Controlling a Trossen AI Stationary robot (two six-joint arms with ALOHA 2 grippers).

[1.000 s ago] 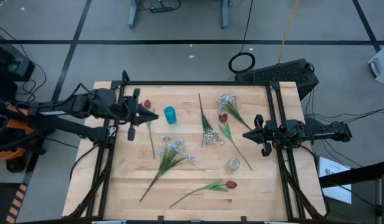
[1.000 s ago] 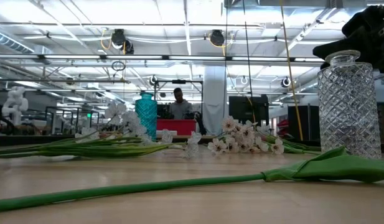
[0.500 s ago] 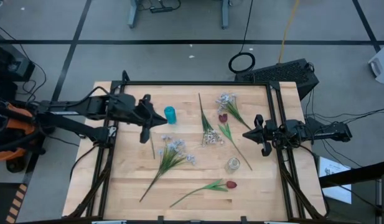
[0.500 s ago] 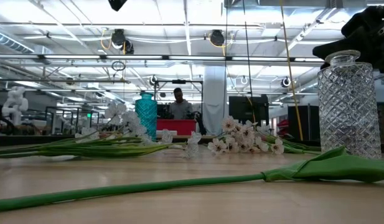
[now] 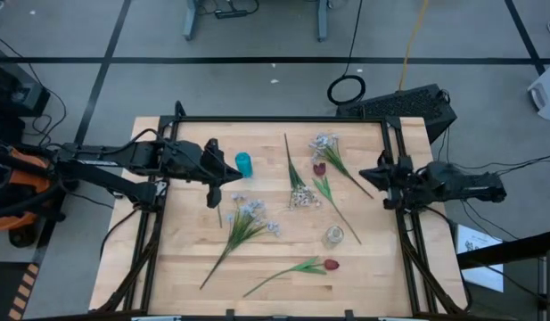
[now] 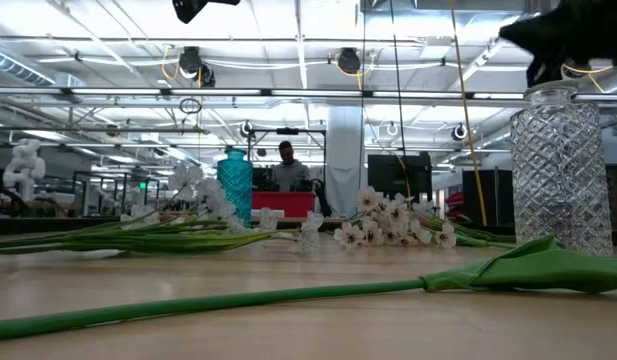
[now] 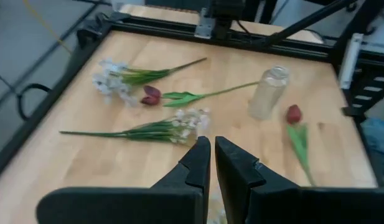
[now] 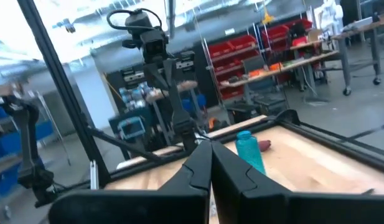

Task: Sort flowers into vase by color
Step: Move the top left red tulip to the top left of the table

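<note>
Two containers stand on the wooden surface [image 5: 168,267]: a teal vase [image 5: 244,164] toward 11 o'clock of centre and a clear cut-glass vase [image 5: 333,235] toward 4 o'clock. Both hold nothing; every flower lies flat on the boards.

White sprays: one [image 5: 248,217] at 7 o'clock of the teal vase, one [image 5: 301,194] near centre, one [image 5: 325,143] toward 1 o'clock. Red buds: one [image 5: 319,168] between the centre and 1 o'clock sprays, one [image 5: 331,265] at 6 o'clock of the clear vase with its stem running off toward 8 o'clock. A further red tulip, its bud hidden under the left hand, lies just at 9 o'clock of the first spray.

Left hand [image 5: 236,172] hovers just at 9 o'clock of the teal vase, fingers nearly together with a thin slit between, holding nothing. Right hand [image 5: 362,174] sits at the 3 o'clock edge of the surface, fingers pressed together, empty.

Low view: clear vase [image 6: 562,167] looms large at 3 o'clock, a folded green leaf [image 6: 528,268] at its base, the teal vase [image 6: 234,185] far behind the sprays; a person stands in the room beyond. Left wrist view also shows the clear vase [image 7: 268,93] plainly empty. Right wrist view shows the teal vase [image 8: 250,152] with the further tulip's dark red bud just beside it.
</note>
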